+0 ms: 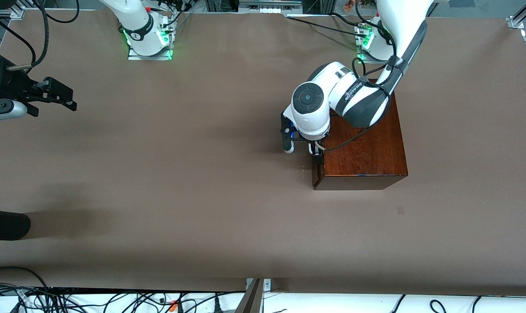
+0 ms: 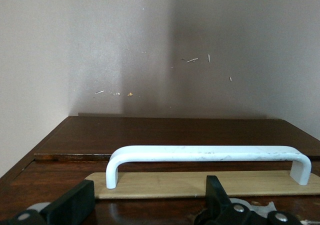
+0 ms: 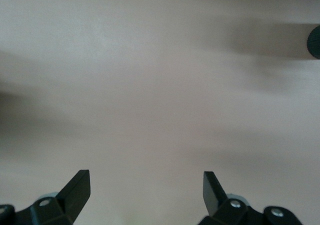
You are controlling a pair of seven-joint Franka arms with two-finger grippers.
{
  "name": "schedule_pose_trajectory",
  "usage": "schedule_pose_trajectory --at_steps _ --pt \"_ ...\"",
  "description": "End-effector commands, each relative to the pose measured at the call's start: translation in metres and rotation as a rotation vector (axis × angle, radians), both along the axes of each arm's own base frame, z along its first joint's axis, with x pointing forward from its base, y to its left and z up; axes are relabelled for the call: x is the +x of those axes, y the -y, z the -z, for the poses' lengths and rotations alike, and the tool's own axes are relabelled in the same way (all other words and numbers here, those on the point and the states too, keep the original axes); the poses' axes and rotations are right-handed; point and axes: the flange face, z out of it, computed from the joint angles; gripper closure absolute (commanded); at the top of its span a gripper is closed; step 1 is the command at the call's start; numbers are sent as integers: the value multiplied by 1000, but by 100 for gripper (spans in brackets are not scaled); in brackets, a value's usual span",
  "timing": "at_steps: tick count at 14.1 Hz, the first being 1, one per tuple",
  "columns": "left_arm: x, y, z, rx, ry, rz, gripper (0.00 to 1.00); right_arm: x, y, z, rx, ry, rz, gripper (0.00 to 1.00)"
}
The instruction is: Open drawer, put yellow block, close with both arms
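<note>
Front view, scanning from its left edge: we are seeing the right gripper (image 1: 56,98) hanging over bare table (image 1: 180,182) at the right arm's end, well apart from everything, waiting; in the right wrist view its fingers (image 3: 77,187) are standing wide apart with only tabletop between them. Moving across, we are finding the left gripper (image 1: 302,145) down at the drawer (image 1: 317,171) face of the dark wooden box (image 1: 363,150), which is sitting toward the left arm's end. In the left wrist view the white handle (image 2: 205,155) is lying just ahead of the left gripper's spread fingers (image 2: 75,202), not clamped, and we are not seeing contact. The drawer front is looking flush with the box, so shut. We are not spotting the yellow block in any view.
</note>
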Motion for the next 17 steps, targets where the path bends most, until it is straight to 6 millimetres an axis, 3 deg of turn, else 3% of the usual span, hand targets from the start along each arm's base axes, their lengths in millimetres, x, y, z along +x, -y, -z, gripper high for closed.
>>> schedule_pose_trajectory --at_steps 1,4,6,9,12,14,17 --pt "7 -21 -8 37 47 -37 0 0 -1 -5 -8 8 10 0" --pt "2 15 -18 -24 122 -142 0 0 0 -4 -9 3 9 0" --pt "-7 47 -36 -59 173 -246 0 0 0 -4 -9 -1 9 0" --pt "-18 71 -82 -100 249 -414 0 0 3 -4 -9 -3 14 0" --pt "-26 68 -144 -117 243 -637 0 0 1 -4 -9 -3 12 0" --pt "-28 51 -186 -99 242 -846 0 0 1 -4 -9 -3 12 0" --pt "-14 -4 -235 -84 277 -1110 0 -1 3 -4 -9 -4 15 0"
